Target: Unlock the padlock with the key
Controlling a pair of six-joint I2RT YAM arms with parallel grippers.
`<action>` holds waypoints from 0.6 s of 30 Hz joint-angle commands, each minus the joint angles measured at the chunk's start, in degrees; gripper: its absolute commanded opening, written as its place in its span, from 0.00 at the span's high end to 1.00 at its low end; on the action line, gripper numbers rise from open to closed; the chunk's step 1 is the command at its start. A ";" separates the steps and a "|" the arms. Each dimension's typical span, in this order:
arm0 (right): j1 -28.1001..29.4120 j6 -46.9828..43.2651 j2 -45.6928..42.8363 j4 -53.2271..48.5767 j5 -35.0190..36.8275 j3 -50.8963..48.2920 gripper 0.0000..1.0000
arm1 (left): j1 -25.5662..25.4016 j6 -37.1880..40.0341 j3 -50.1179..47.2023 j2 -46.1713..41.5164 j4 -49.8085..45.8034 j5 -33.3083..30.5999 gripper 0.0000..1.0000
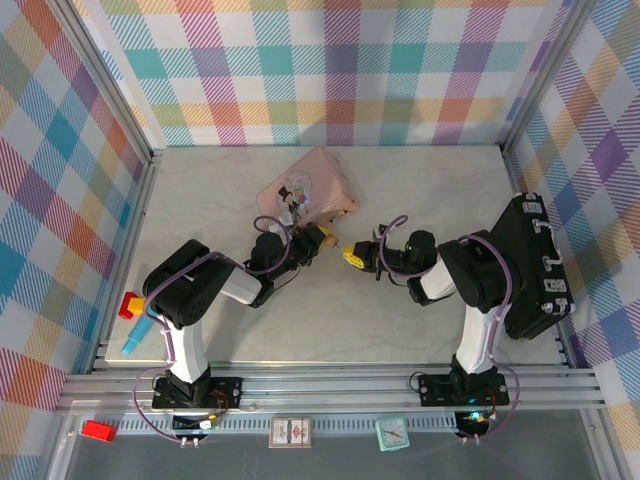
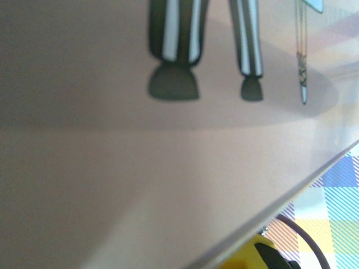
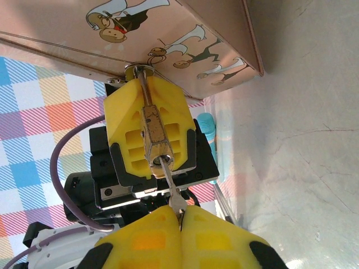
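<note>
Holding the padlock [image 3: 152, 131] clamped in my left claw [image 1: 318, 240], just on the near side of the pink tin [image 1: 310, 185], I am pinching the key [image 3: 171, 188] in my right claw [image 3: 182, 216], its tip seemingly entering the keyhole. Turning it and freeing the shackle are remaining. The tin's edge is crowding my left claw, while the worktop [image 1: 430, 200] right of the tin is offering room.
</note>
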 commanded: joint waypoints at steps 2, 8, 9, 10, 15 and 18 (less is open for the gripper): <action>0.28 3.41 -0.48 0.48 5.34 0.96 1.00 | -1.92 -2.49 0.99 -0.29 5.18 4.57 1.00; 0.34 5.72 -0.11 0.48 5.82 0.77 1.00 | -2.19 -1.56 1.08 -0.82 5.37 4.83 1.00; 0.32 5.95 -0.44 0.48 5.99 0.67 1.00 | -2.21 -1.44 1.04 -0.89 5.33 4.85 1.00; 0.34 6.04 -0.72 0.48 6.16 0.59 1.00 | -2.19 -1.35 0.99 -0.89 5.26 4.84 1.00; 0.30 7.35 -1.08 0.48 7.03 0.49 1.00 | -2.21 -1.37 0.82 -0.48 5.57 4.75 1.00; 0.29 7.55 -1.44 0.48 7.56 0.47 1.00 | -2.20 -1.35 0.69 -0.61 5.62 4.75 1.00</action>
